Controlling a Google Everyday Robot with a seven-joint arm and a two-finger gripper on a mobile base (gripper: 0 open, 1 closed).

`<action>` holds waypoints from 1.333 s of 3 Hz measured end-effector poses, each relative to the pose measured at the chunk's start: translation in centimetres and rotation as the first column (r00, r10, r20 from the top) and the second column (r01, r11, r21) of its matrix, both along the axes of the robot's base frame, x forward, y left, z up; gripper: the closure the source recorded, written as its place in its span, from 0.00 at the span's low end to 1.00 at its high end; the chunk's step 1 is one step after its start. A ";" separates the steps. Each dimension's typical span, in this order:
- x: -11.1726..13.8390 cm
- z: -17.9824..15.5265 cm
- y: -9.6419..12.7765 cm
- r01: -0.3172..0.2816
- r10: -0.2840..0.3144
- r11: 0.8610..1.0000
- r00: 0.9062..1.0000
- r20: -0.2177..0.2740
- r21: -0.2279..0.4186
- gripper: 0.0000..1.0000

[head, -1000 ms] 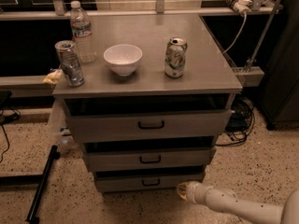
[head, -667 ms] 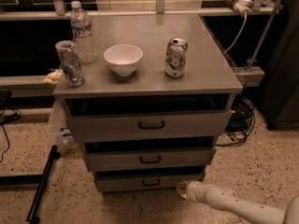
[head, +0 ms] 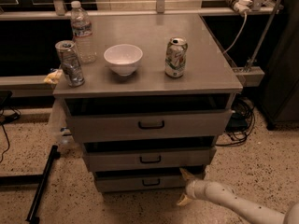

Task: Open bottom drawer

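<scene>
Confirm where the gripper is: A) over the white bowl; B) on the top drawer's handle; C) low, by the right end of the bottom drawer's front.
C: the gripper hangs low beside the right end of the bottom drawer, right of its black handle, jaws spread apart.

Cream, dark-speckled tubular arm (head: 233, 202) ends low right in an end effector (head: 186, 188) with yellowish fingers (head: 187, 175).

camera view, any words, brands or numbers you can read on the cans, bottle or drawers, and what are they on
No text can be read here.
green can: printed label, too blurred to read.
silver can: printing too blurred to read.
water bottle: label band too blurred to read.
bottom drawer: no lettering shows on its front.
end effector, open, low by that drawer's right end: no markings show.
</scene>
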State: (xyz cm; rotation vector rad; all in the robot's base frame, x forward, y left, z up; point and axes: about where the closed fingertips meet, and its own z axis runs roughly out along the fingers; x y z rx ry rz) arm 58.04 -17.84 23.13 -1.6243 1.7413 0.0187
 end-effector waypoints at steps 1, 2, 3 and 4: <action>0.8 -0.9 0.2 -0.010 0.011 1.000 1.000 -0.017 0.012 0.00; 1.5 -2.3 0.3 -0.017 0.018 1.000 0.999 -0.046 0.018 0.00; 2.3 -3.5 0.1 -0.016 0.017 1.000 0.997 -0.078 0.018 0.00; 3.1 -4.4 -0.2 -0.005 0.006 1.000 0.993 -0.119 0.008 0.00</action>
